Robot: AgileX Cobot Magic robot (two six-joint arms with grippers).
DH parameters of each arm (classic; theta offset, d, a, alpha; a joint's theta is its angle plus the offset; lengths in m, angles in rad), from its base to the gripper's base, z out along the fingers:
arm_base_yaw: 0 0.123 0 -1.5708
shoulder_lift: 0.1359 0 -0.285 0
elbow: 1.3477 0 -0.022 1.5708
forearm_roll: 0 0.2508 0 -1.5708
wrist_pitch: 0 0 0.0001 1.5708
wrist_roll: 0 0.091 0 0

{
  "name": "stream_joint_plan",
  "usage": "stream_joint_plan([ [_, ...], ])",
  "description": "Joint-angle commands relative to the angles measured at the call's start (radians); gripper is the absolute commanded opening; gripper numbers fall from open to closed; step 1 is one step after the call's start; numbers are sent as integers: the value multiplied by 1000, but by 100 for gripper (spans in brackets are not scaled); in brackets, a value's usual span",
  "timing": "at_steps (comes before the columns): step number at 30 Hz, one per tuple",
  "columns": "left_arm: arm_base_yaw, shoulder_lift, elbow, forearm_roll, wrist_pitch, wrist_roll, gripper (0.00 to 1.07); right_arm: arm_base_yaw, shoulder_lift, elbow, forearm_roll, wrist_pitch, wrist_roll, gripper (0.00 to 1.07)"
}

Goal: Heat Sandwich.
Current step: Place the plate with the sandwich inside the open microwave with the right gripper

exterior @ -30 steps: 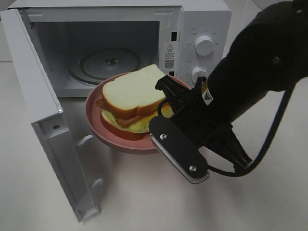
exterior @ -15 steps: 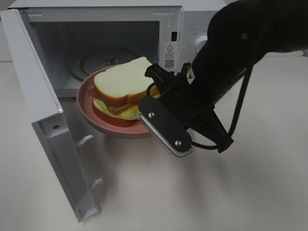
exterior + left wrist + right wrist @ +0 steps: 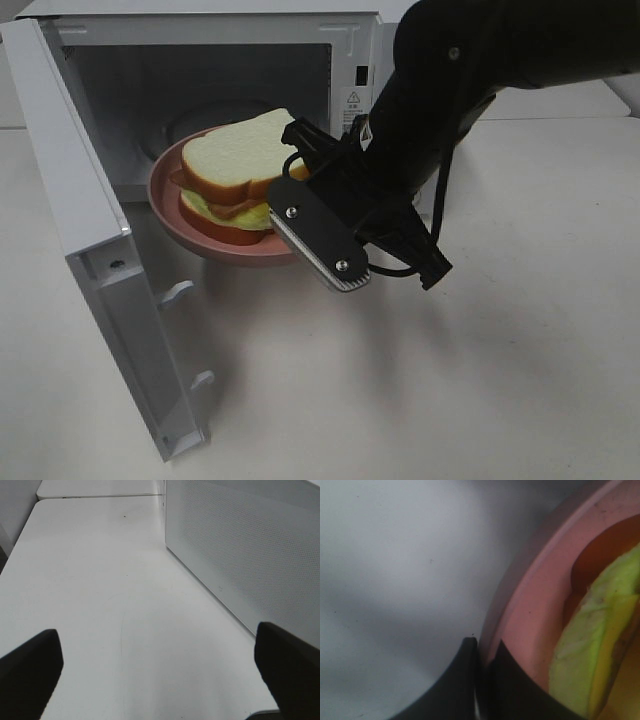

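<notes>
The sandwich (image 3: 232,157), thick white bread with an orange-brown crust, lies on a round pink plate (image 3: 170,205) held in the air at the mouth of the open microwave (image 3: 200,35). My right gripper (image 3: 292,172) is shut on the plate's right rim. The right wrist view shows its dark fingers (image 3: 470,680) pinching the pink plate rim (image 3: 530,605), with yellow-green filling of the sandwich (image 3: 590,650) beside them. My left gripper (image 3: 160,670) is open with nothing between its fingers, low over the table beside the microwave's perforated side wall (image 3: 250,545). It is out of the exterior view.
The microwave door (image 3: 90,240) stands swung out to the left, its narrow edge facing the front. The right arm (image 3: 450,90) covers the control panel. White tabletop (image 3: 450,380) spreads in front and to the right.
My right gripper has carried the plate and sandwich left and back, from in front of the microwave to its opening. The left gripper stayed open.
</notes>
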Motion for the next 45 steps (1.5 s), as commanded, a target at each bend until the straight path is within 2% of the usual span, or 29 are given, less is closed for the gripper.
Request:
stream_joint_plan([
  [1,-1,-26,4,-7,-6,-3,99,-3,24,-51,10,4,-17,0],
  [4,-1,-26,4,-7,-6,-3,99,-3,44,-76,9,18,-17,0],
  [13,-1,-26,4,-7,-6,-3,99,-3,145,-236,5,100,-13,0],
  [28,-1,-26,4,-7,-6,-3,99,-3,259,-413,-8,170,19,0],
  [45,-1,-26,4,-7,-6,-3,99,-3,415,-667,-56,251,146,2],
])
